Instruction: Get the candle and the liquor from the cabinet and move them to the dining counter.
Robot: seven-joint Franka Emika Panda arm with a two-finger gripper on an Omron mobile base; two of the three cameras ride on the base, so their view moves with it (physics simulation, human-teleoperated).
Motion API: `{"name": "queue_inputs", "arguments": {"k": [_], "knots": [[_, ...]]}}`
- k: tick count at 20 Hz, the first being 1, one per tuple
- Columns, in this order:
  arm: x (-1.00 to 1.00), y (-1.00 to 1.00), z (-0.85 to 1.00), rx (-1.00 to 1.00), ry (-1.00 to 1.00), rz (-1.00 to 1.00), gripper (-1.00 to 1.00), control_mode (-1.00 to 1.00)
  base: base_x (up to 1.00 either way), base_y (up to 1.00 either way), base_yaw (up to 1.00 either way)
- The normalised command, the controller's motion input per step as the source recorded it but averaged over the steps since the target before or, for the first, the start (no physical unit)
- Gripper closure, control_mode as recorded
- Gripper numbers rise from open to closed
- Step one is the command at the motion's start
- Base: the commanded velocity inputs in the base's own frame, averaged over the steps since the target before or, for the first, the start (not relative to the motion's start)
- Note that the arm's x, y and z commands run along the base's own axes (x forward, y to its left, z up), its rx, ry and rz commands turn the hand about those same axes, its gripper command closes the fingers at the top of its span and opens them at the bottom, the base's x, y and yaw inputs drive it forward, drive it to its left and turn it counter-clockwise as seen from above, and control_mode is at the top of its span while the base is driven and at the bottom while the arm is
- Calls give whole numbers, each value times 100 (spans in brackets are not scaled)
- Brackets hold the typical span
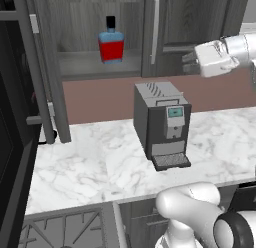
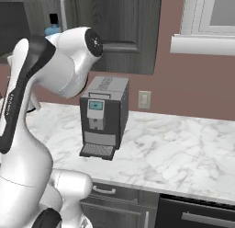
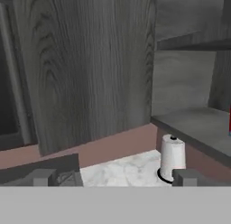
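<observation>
Dark grey cabinet (image 1: 90, 37) fronts hang over our marble bench (image 1: 100, 162), the left door swung wide, the right door (image 1: 165, 32) shut. We count one liquor (image 1: 111, 42) bottle, upright near the front edge of the open shelf; one paper towel roll (image 3: 173, 157) at the bench's back edge under that shelf; one coffee machine (image 1: 161, 124) mid-bench; no candle that we can make out. Our end effector (image 1: 189, 62) hovers right of the bottle, before the shut door, fingers spread wide, holding nothing. We judge we are not yet at the reach for the liquor: next comes a move back, then a turn to face the shut right door. Neither thing has reached the dining counter yet.
</observation>
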Motion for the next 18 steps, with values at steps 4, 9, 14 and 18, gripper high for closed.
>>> {"name": "queue_inputs", "arguments": {"k": [4, 9, 14, 18], "knots": [[-23, -46, 0, 0, 0, -73, -100, -100, 0, 0, 0], [-7, -30, 0, 0, -7, -72, -100, -100, 0, 0, 0], [0, 0, 0, 0, -16, -54, -100, -100, 0, 0, 0], [0, 0, 0, 0, -24, -24, -100, -100, 0, 0, 0]]}}
